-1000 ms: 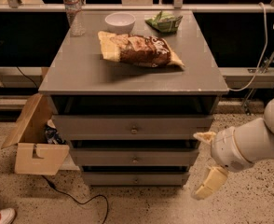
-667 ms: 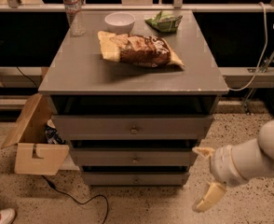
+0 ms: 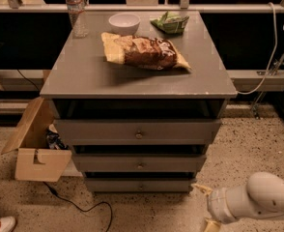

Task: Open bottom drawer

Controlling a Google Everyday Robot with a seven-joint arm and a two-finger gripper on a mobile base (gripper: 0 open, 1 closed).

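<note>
Since the thin grey wooden bottom drawer (image 3: 132,185) looks pushed all the way in, I'd call this task basically at zero so far. It sits lowest of the three in the grey cabinet, just above the floor. Its small round metal knob (image 3: 141,183) is dead centre on the front, with nothing touching it. Above it are the taller grey middle drawer (image 3: 108,163) and the widest grey top drawer (image 3: 93,129), both looking shut too (there's a dark gap over each front, but I read those as shadow, not open drawers).

My white two-finger gripper (image 3: 205,207) is down low at the right of the view. It's near the bottom drawer's right end but apart from it, and well off to the side of the knob. Its yellowish fingers (image 3: 198,188) are spread wide with nothing between them.

What's left, as I judge it: line up with the knob, close on it, pull straight out. So pretty much the whole job.

Further out, a brown and yellow crinkly snack bag (image 3: 144,52) lies on the flat grey cabinet top (image 3: 84,76). A white bowl (image 3: 124,22), a clear plastic water bottle (image 3: 76,8) and a small green packet (image 3: 170,22) stand behind it. An open cardboard box (image 3: 35,149) sits on the speckled floor (image 3: 248,149) at the left of the view, with a black cable (image 3: 79,208) trailing near it.
</note>
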